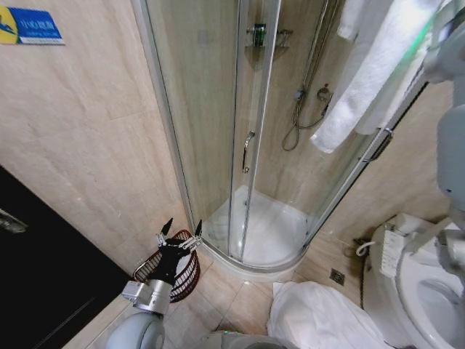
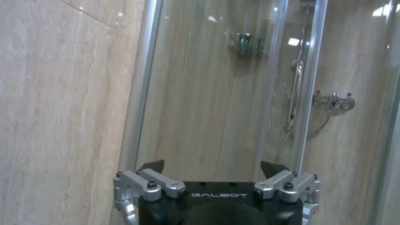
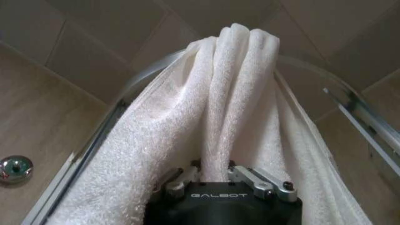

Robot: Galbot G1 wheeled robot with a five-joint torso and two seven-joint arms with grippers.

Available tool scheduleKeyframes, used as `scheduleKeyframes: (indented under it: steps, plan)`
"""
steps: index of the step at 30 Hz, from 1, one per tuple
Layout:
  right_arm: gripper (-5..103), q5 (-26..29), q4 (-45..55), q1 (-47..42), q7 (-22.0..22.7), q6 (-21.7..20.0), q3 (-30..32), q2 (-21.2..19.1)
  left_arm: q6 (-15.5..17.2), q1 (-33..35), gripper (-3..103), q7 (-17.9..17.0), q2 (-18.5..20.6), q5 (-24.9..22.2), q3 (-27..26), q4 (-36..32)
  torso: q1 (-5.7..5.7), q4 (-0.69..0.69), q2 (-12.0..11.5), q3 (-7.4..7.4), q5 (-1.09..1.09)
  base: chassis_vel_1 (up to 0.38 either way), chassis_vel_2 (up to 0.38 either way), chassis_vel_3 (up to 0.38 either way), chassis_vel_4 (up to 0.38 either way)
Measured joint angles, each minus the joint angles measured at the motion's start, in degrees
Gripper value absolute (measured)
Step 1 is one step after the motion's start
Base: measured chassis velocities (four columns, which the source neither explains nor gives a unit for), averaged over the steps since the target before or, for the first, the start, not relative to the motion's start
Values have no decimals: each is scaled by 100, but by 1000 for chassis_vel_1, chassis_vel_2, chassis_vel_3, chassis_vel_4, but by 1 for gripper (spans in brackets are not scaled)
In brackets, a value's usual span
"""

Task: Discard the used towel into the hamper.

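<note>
A white towel (image 1: pixel 370 80) hangs over the top rail of the glass shower enclosure at the upper right. In the right wrist view my right gripper (image 3: pixel 214 171) is shut on a bunched fold of the towel (image 3: pixel 216 93), which drapes down both sides of the rail. The hamper (image 1: pixel 190 280), a small dark reddish-brown wire basket, stands on the floor by the wall at the lower left. My left gripper (image 1: pixel 182 227) hovers just above the hamper, open with nothing between its fingers; in the left wrist view this gripper (image 2: pixel 214 166) faces the shower glass.
The curved glass shower enclosure (image 1: pixel 240 145) and its white tray (image 1: pixel 269 233) fill the middle. A toilet (image 1: pixel 429 291) stands at the right, with a white cloth (image 1: pixel 320 316) on the floor beside it. A black door is at the lower left.
</note>
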Motion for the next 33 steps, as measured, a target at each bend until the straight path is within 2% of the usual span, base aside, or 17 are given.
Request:
scheduleKeyframes:
  steps: [1,5,12,19,22,23,25,27,28,30,31,33]
  plan:
    - [12,4,22,-20,0,-8,17,-35,0,0,100,0,0,0,0,0,0,-1,0,0,1,0,0,0,0]
    - [6,39,82,-57,-3,-16,67,-135,0,0,100,0,0,0,0,0,0,0,0,0,0,0,0,0,0]
    - [6,111,249,-195,-41,-18,187,-350,0,0,100,0,0,0,0,0,0,0,0,0,1,0,0,0,0]
    - [6,118,608,-685,-241,66,576,-733,0,0,100,0,0,0,0,0,0,1,0,0,0,0,0,0,0]
    - [6,117,1003,-1486,-392,115,1248,-1120,0,0,100,0,0,0,0,0,0,1,0,0,0,0,0,0,0]
    - [6,117,1003,-1486,-392,115,1248,-1120,0,0,100,0,0,0,0,0,0,1,0,0,0,0,0,0,0]
    - [6,117,1290,-2169,-480,163,1842,-1396,0,0,100,0,0,0,0,0,0,-3,0,-1,4,0,0,0,0]
    - [6,123,1479,-2603,-491,232,2183,-1566,0,0,100,0,-1,0,0,0,-1,-1,0,-1,1,0,0,0,0]
    - [6,123,1479,-2603,-491,232,2183,-1566,0,0,100,0,-1,0,0,0,-1,-1,0,-1,1,0,0,0,0]
    - [6,188,1696,-3263,-491,325,2643,-1740,0,0,100,0,0,0,0,0,-1,1,0,-1,-3,0,0,0,0]
    - [6,188,1696,-3263,-491,325,2643,-1740,0,0,100,0,0,0,0,0,-1,1,0,-1,-3,0,0,0,0]
    - [6,235,1873,-3894,-492,354,3102,-1784,-1,0,100,0,0,0,0,0,-1,2,0,-1,0,0,0,0,0]
